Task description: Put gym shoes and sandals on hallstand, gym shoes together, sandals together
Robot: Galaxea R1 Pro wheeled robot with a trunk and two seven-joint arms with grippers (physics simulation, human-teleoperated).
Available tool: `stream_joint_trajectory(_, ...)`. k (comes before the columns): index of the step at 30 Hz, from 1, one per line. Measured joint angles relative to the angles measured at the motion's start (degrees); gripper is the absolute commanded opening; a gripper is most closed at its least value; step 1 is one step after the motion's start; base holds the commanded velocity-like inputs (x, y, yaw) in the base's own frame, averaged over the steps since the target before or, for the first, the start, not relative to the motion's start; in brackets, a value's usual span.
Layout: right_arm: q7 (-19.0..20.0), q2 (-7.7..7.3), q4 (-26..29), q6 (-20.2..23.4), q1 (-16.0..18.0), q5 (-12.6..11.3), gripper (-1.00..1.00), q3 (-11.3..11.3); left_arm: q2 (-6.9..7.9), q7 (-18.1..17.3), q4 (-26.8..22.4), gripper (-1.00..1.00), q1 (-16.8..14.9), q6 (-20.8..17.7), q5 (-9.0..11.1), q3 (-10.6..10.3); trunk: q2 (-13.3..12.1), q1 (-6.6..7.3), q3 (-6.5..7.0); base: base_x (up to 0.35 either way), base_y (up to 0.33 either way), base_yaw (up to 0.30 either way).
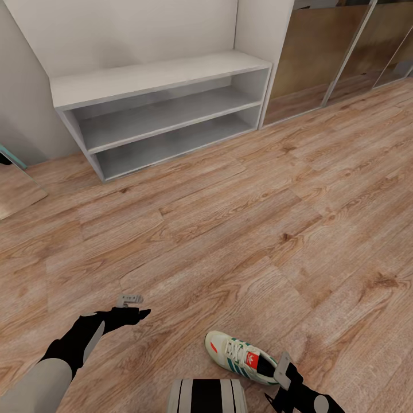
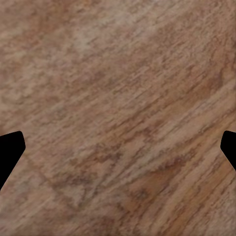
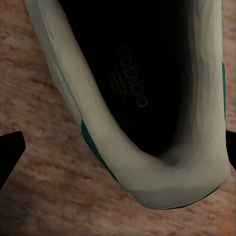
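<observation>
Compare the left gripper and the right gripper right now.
The left gripper hangs over bare corridor floor; the right gripper sits over the gym shoe, at its heel opening. Left wrist view shows wood grain between the jaws; right shows the shoe's collar. Both are open, holding nothing.

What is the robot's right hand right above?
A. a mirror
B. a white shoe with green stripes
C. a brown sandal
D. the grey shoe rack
B. The right hand is at the heel of the white gym shoe lying on the wood floor, and the right wrist view looks straight down into that shoe's dark opening, with a fingertip at either side.
</observation>
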State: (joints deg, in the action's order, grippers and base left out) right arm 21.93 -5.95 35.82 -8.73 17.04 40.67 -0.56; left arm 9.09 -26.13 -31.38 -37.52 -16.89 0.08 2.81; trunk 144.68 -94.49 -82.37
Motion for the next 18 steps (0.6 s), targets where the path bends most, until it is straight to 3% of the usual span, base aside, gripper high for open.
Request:
stream_joint_trajectory(4, 0.00, 0.00, 0.00, 0.00, 0.00, 0.02, 1.00, 0.00, 0.00, 0.00, 0.00, 1.00, 0.00, 0.00, 0.00, 0.03, 0.00, 0.00, 0.00, 0.000, 0.000, 0.000)
stream_joint_trajectory(5, 0.00, 0.00, 0.00, 0.00, 0.00, 0.01, -1.00, 0.00, 0.00, 0.00, 0.00, 1.00, 0.00, 0.00, 0.00, 0.03, 0.00, 0.00, 0.00, 0.000, 0.000, 0.000)
stream_joint_trajectory(18, -0.22, -0.02, 0.00, -0.11, 0.02, 0.19, -1.00, 0.01, 0.01, 0.00, -0.01, 1.00, 0.02, 0.00, 0.00, 0.13, 0.00, 0.00, 0.00, 0.000, 0.000, 0.000)
